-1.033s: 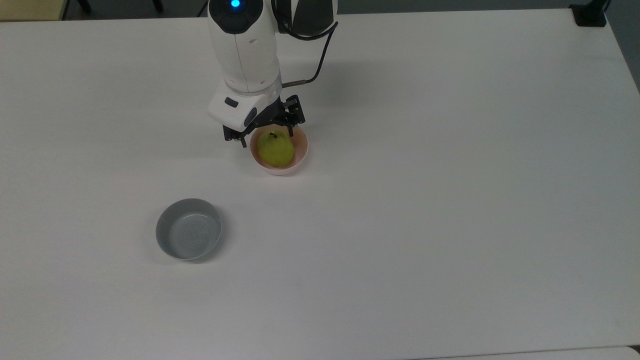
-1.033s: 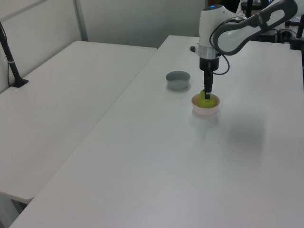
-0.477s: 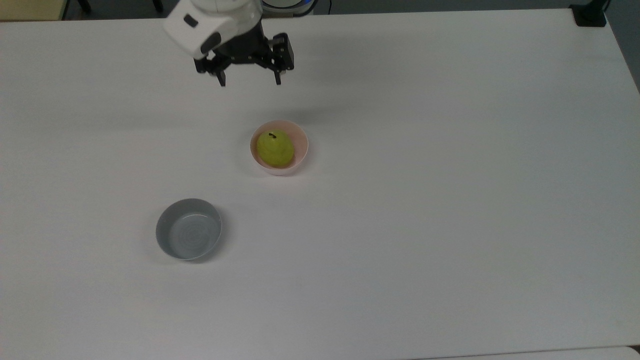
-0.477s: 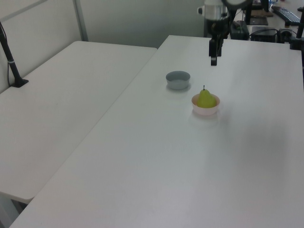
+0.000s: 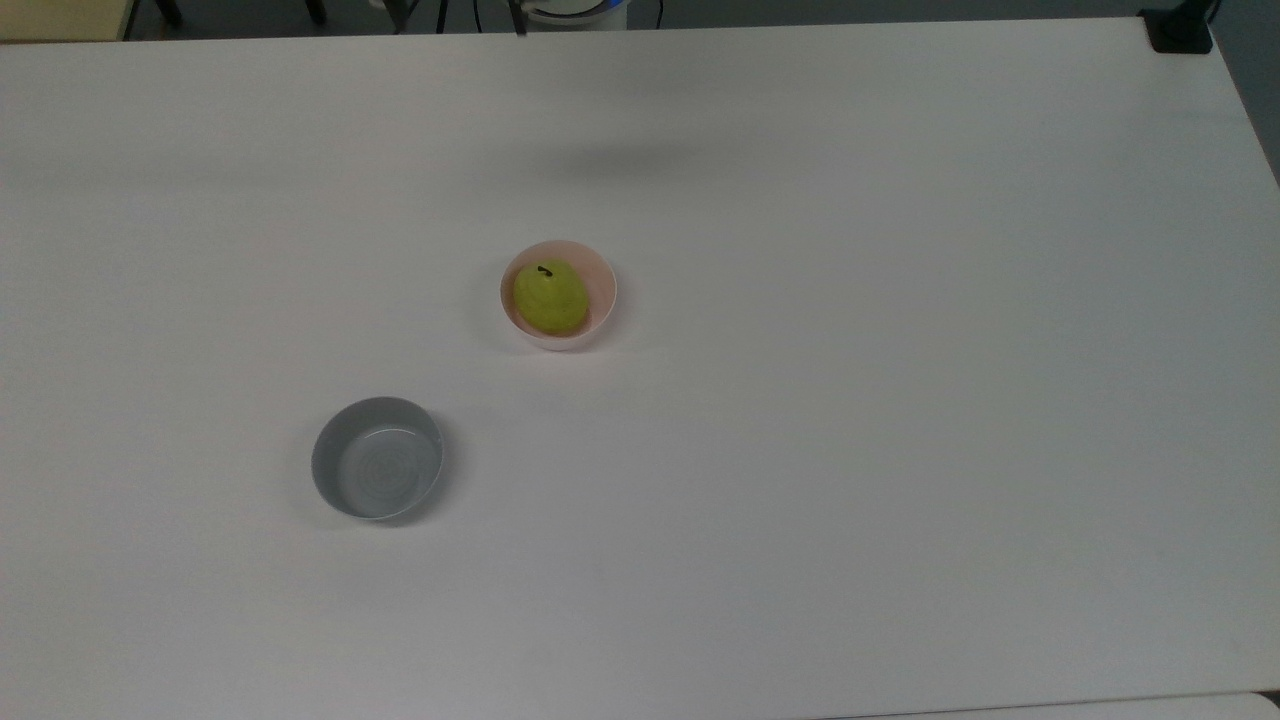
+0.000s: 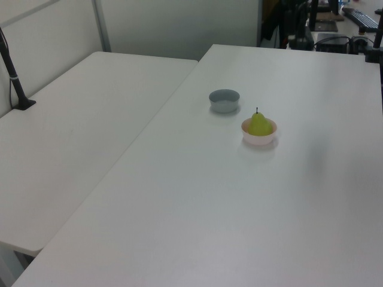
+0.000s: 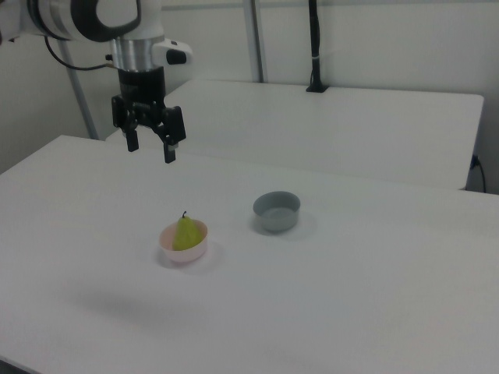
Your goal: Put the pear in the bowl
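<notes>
top view: pear [image 5: 550,297] upright in pink bowl [image 5: 601,290], grey bowl [image 5: 377,471] near-left on white bench [image 5: 900,350] | left view: second bench [image 6: 78,131] at left | right view: end effector [image 7: 148,149] spread, empty, high above bowl

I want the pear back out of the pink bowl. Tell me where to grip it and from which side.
Come straight down from above. The pear sits upright in the pink bowl, stem up, and the bowl's wall blocks a low side approach. Close the fingers on the narrower upper body that rises above the rim, below the stem. The gripper hangs open, well above the table.
</notes>
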`<state>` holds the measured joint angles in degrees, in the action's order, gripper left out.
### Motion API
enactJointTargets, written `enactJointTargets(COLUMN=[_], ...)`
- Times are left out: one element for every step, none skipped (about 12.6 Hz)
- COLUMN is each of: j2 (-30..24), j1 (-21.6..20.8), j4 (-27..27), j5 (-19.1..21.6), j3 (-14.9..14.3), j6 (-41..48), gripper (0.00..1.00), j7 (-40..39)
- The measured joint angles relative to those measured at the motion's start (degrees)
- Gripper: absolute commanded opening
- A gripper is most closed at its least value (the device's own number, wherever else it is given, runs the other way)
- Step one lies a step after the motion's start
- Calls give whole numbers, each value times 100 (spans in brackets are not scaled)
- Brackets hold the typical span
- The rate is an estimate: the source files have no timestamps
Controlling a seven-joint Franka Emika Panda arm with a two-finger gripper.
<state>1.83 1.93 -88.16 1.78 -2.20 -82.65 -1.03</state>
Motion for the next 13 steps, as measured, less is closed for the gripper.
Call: enactJointTargets(j2=[-105,-225,-273,-296,-303,-303,-298,-283,-258,-217,-179,-153,-142], j1=[41,91,119,147,181,187,188,188,187,180,170,163,159], j4=[5,4,2,1,-10,-43,-94,-164,-220,-258,-265,-265,-265], j5=[0,0,0,0,0,0,0,0,0,0,0,0,0], j3=[-2,-4,-7,-8,-20,-43,-70,-95,-98,-98,-98,-98,-98], j6=[85,122,122,89,-33,-197,-432,-732,-962,-1112,-1163,-1176,-1176], gripper=[100,100,100,100,100,100,100,100,100,100,100,100,100], j7=[0,0,-43,-135,-318,-440,-546,-621,-655,-667,-670,-672,-672])
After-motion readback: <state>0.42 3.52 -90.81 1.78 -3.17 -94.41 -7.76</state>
